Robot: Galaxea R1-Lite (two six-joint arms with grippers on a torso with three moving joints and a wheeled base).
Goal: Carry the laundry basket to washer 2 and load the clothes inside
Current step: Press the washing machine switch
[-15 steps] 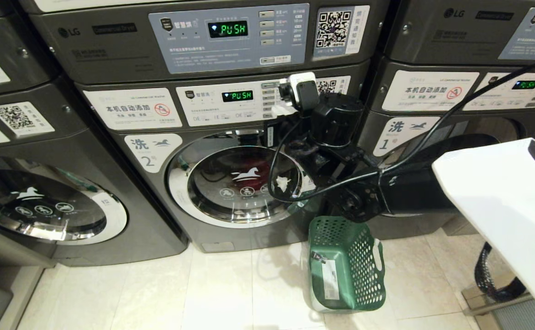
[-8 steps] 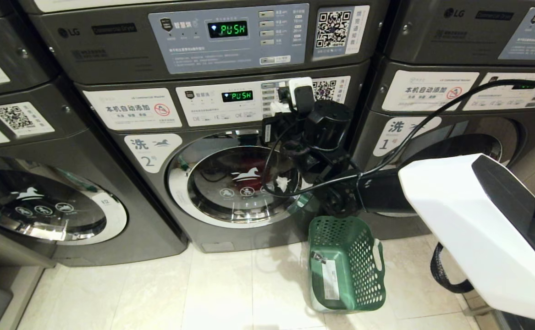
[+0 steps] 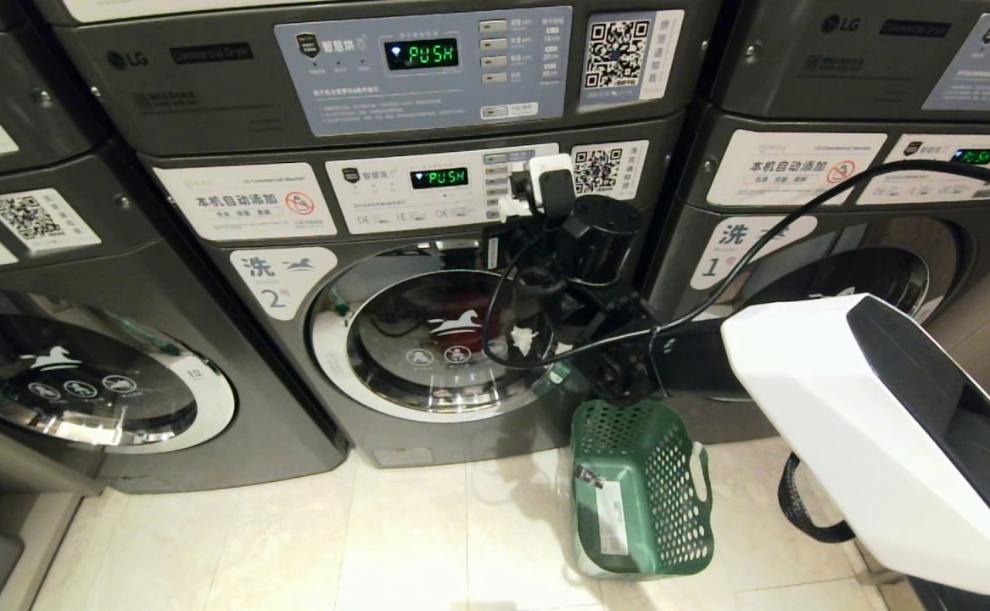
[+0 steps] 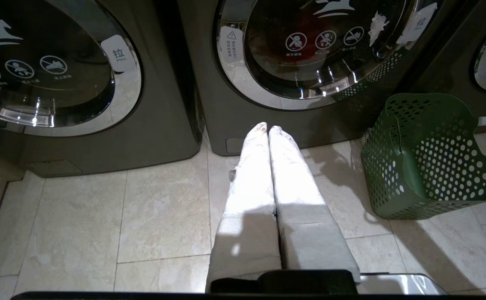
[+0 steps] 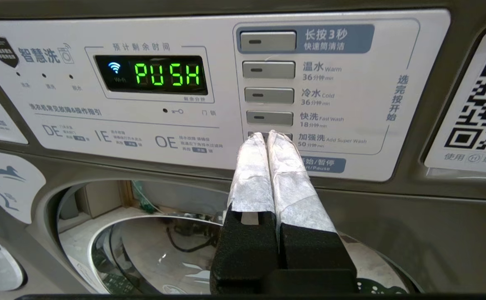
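My dark-green perforated plastic laundry basket (image 3: 640,488) stands upright at lower centre, mouth up, near dark grey washer 2 (image 3: 427,339); right gripper (image 5: 267,135) clenched empty at its panel, left gripper (image 4: 267,128) clenched empty.

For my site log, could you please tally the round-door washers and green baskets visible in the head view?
Round-door washers: 3 (washer 2, washer 1, unnumbered washer)
Green laundry basket: 1
Total: 4
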